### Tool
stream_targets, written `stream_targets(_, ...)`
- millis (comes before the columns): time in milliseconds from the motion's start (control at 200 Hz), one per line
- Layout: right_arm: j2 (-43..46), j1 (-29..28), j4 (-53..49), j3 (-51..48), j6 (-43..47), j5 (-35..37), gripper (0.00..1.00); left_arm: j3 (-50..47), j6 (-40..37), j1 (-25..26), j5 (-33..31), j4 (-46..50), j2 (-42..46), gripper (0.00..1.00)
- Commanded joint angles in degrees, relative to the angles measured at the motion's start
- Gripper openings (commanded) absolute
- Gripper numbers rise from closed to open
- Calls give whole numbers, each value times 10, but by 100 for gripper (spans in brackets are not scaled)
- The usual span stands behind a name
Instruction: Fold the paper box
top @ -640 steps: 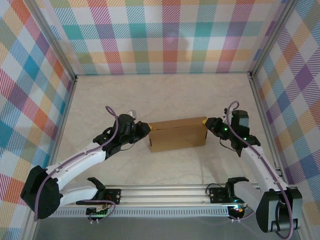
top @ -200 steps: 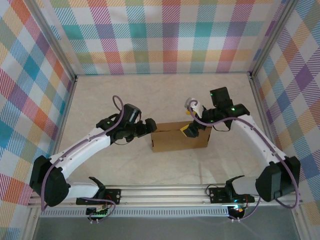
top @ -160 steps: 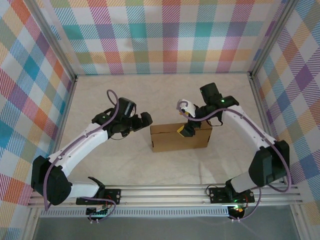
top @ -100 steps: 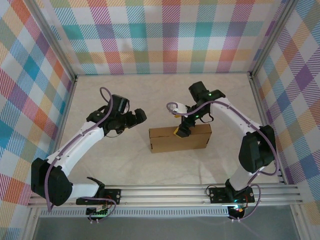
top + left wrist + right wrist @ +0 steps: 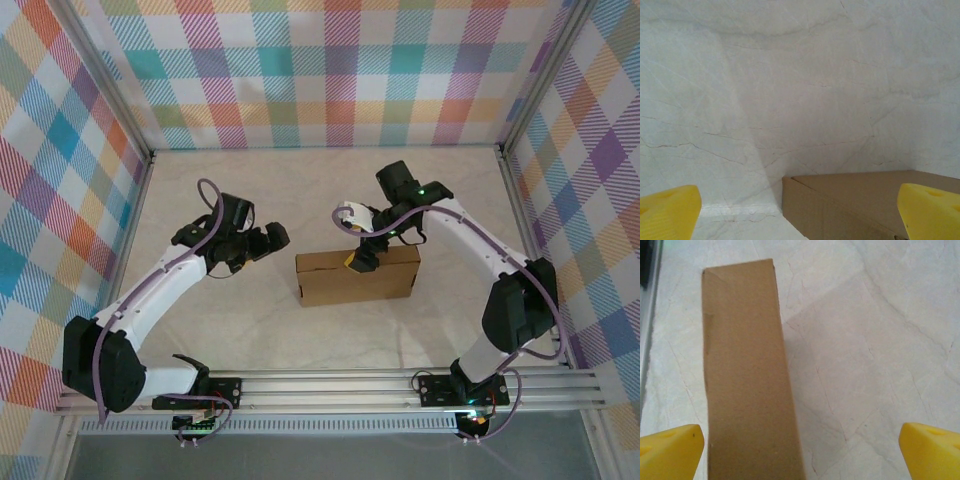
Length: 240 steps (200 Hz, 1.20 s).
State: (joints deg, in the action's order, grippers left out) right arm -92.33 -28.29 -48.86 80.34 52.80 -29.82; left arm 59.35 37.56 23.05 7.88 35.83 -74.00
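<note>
Tabletop [image 5: 300, 190] is pale marble-look with faint grey veins, evenly lit, shadows soft. Pastel plaid walls [image 5: 330, 70] close three sides, joined by aluminium corner posts [image 5: 107, 85]. Slotted aluminium rail [image 5: 330, 384] runs along the near edge.

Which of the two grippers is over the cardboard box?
The right gripper, open above the paper box's top; the left gripper is off its left end, over the table.
</note>
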Motion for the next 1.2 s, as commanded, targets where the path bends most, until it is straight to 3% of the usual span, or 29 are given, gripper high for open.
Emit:
stream_targets(0,24,-12,-47,-10,33,-57,100,-11,-15,-6,7,-7,-3,100)
stream_targets(325,-15,-29,-82,-14,47,-16,99,-21,-23,-10,9,-6,-7,100)
stream_targets(445,-27,-36,-77,-11,42,33,90,-22,-26,-11,11,-6,-8,100)
stream_targets(535,-29,-37,-72,-11,42,49,73,-24,-29,-12,8,-6,-9,100)
stream_targets(630,-22,-39,-68,-9,41,50,68,-23,-30,-13,11,-6,-14,100)
stream_targets(695,-16,-43,-60,-11,42,57,57,-23,-32,-13,13,-8,-16,100)
stream_targets(930,14,-48,-26,-19,32,84,55,-20,-34,-14,14,-10,-26,100)
stream_targets(1055,35,-48,34,-26,22,127,55,-19,-30,-23,6,-15,-24,100)
stream_targets(1195,54,-54,201,-65,16,218,54,-23,-21,-60,9,-18,-19,100)
